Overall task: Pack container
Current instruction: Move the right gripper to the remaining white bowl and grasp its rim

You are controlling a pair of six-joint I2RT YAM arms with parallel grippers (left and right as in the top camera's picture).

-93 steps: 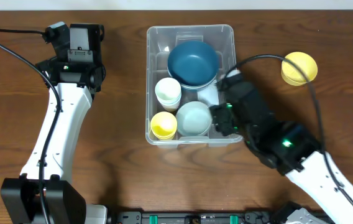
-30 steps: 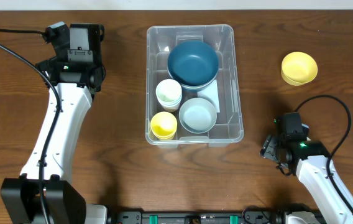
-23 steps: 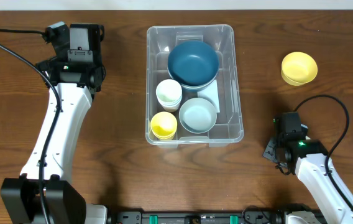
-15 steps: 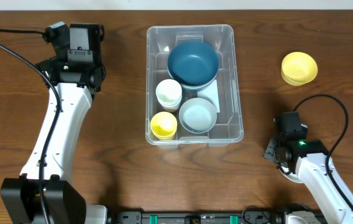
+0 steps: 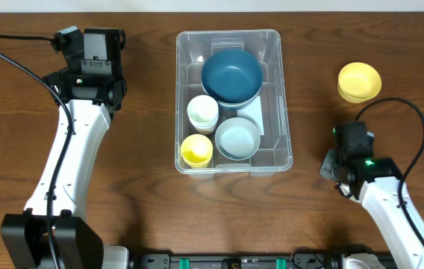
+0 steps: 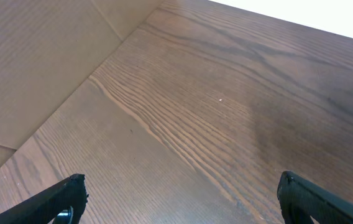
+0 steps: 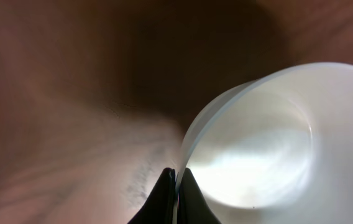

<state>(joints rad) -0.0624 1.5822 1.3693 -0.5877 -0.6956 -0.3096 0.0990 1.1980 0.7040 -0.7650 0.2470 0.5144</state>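
My right gripper (image 7: pixel 176 182) pinches just the thin rim of the white cup (image 7: pixel 270 155), so it may swing or slip free before reaching the container (image 5: pixel 275 142), mid-bench to my left

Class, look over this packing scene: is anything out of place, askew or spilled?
Only the yellow bowl stands out: it sits on the table, right of the container, still unpacked. Nothing looks spilled or tipped.
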